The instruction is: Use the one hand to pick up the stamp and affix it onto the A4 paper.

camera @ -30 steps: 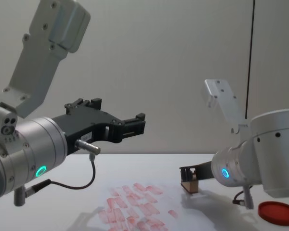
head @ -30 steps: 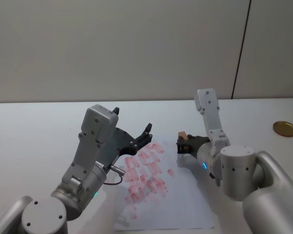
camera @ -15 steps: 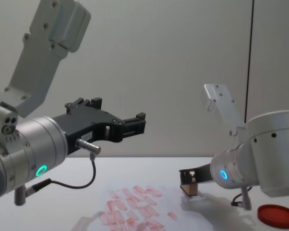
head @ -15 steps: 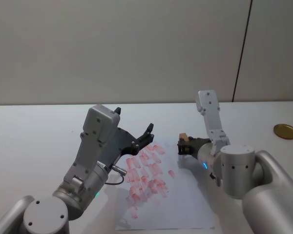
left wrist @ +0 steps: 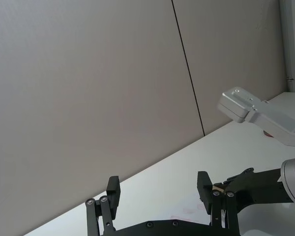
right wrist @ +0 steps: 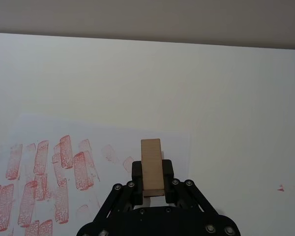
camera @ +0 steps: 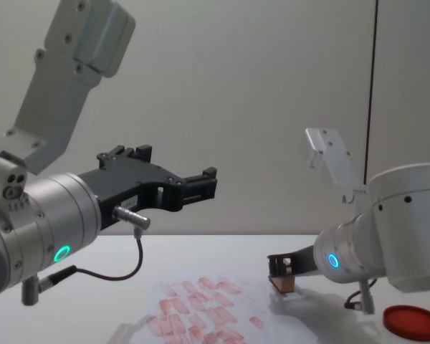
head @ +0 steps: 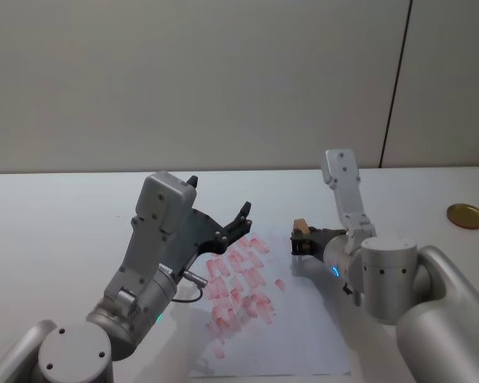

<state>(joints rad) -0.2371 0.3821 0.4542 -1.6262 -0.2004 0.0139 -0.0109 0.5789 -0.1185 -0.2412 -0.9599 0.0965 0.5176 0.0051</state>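
Right gripper (head: pixel 301 239): sits right of centre in the head view, low over the table (head: pixel 64 207). Its black fingers are clamped on the stamp (head: pixel 301 226). In the right wrist view the gripper (right wrist: pixel 152 173) holds the tan block (right wrist: pixel 152 164) between both fingers, and the block's top face projects past the fingertips.

Stamp position: at the lower right of centre in the chest view, the stamp (camera: pixel 284 281) hangs from the gripper (camera: pixel 278 276) with its darker underside facing down, close to the table surface. Whether it touches the sheet cannot be told.

A4 paper (head: pixel 295 335): lies flat in the lower centre of the head view. The stamp is at the sheet's upper right corner. Rows of pinkish-red prints (head: pixel 239 287) cover the sheet's upper left part, and the lower right part is bare. In the right wrist view the paper (right wrist: pixel 98 132) runs across the lower left, with the prints (right wrist: pixel 39 177) left of the gripper.

Left gripper (head: pixel 218 197): stands left of centre in the head view, raised above the print area with nothing between its fingers. The left wrist view shows its fingers (left wrist: pixel 113 189) set wide apart.

Surroundings: a red round ink pad (camera: pixel 413 320) lies on the table at the lower right corner of the chest view, and a gold-coloured disc (head: pixel 466 211) lies at the right edge of the head view.
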